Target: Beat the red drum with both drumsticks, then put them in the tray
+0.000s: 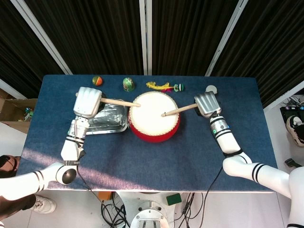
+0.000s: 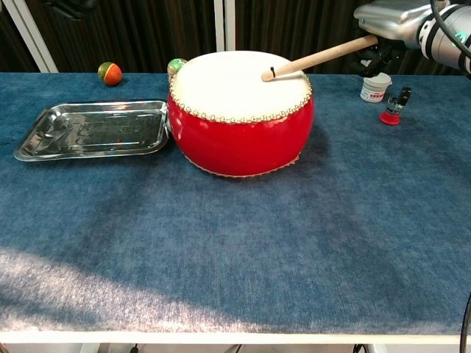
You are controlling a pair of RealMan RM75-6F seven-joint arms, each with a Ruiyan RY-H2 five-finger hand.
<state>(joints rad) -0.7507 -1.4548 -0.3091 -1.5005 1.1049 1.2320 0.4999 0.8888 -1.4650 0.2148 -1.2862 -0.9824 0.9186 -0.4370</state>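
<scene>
The red drum [image 1: 154,116] [image 2: 241,125] with a white skin stands mid-table. My right hand [image 1: 206,103] [image 2: 390,18] grips a wooden drumstick [image 1: 179,109] [image 2: 318,57] whose tip rests low on the drum skin. My left hand [image 1: 87,102] holds the other drumstick [image 1: 119,102] raised, its tip over the drum's left rim; the chest view shows neither that hand nor its stick. The steel tray [image 1: 107,121] [image 2: 94,129] lies left of the drum, partly under my left hand in the head view.
Along the far edge sit an orange-green ball [image 1: 97,80] [image 2: 110,73], a green ball [image 1: 128,84], and a yellow feathered toy [image 1: 160,86]. A white jar [image 2: 375,86] and a small red-based item [image 2: 392,110] stand right of the drum.
</scene>
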